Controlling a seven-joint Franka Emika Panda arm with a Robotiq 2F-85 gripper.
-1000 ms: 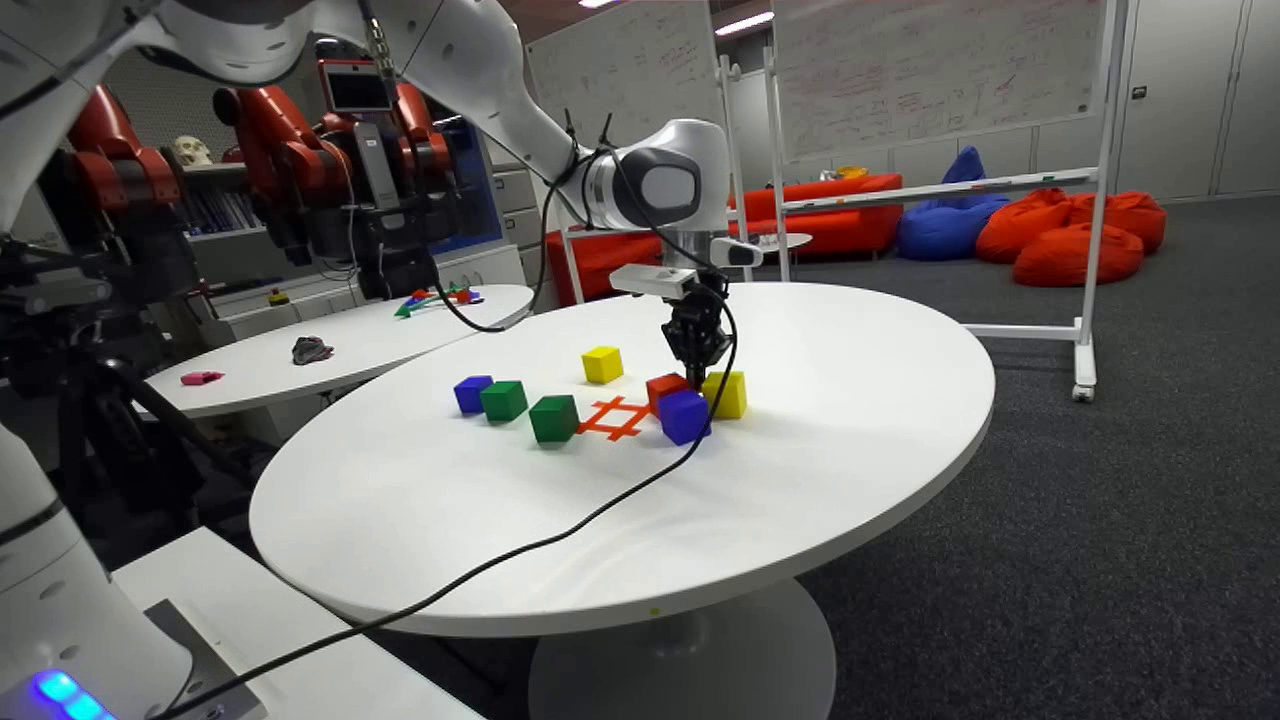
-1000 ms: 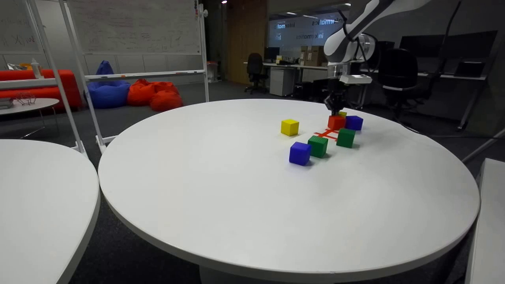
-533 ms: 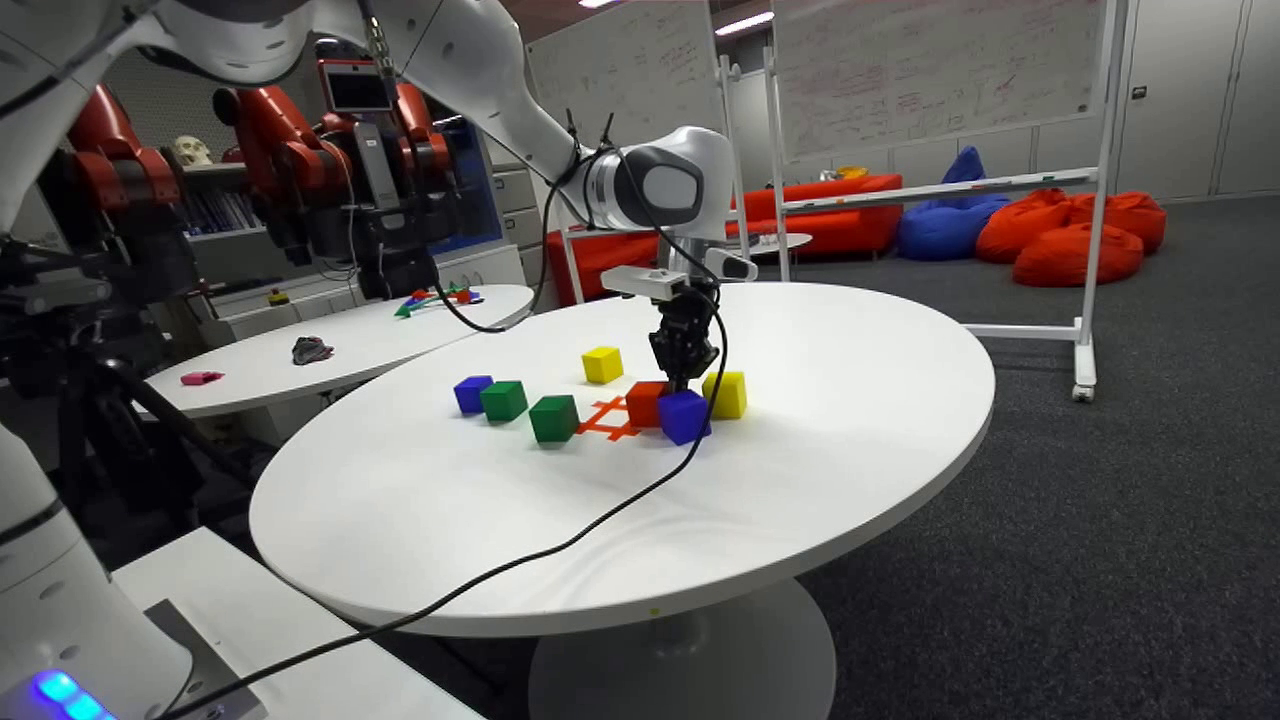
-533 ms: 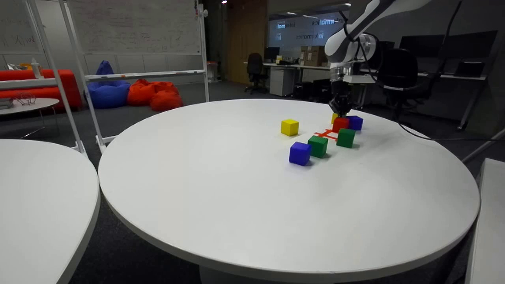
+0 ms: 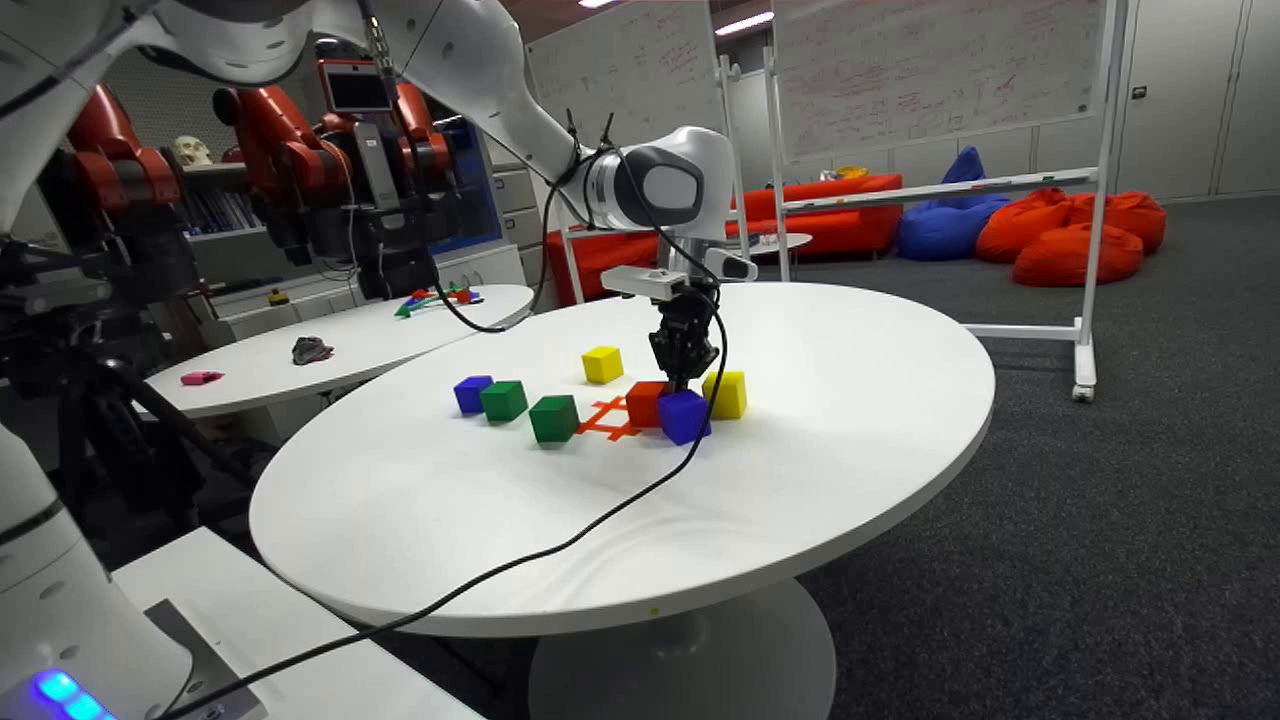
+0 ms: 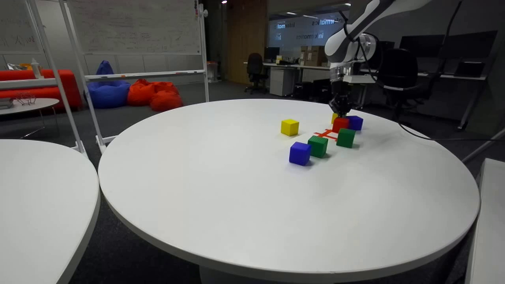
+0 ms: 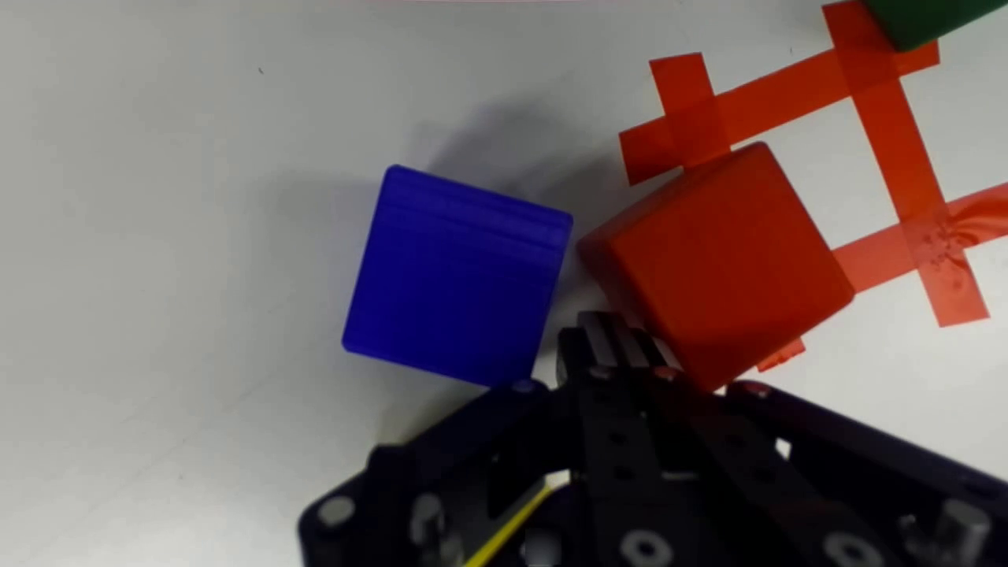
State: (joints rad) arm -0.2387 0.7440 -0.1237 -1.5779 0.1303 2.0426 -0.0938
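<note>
Fingers (image 7: 614, 409), pressed together, stand just beside the red cube (image 7: 724, 260) on the worktop (image 6: 236, 197). Near the red cube sits a blue cube (image 7: 457, 283); partly beneath the red cube, a tape grid (image 7: 896, 142); across the grid, a green cube (image 5: 554, 419).

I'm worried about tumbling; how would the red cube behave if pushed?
The red cube looks stiff, given its straight edges. Flat faces suggest sliding, not rolling. Being about as wide as tall, it probably won't tip easily.

A red robot (image 5: 285, 150) and scribbled whiteboards (image 5: 940, 85) mark this as a robotics lab.
</note>
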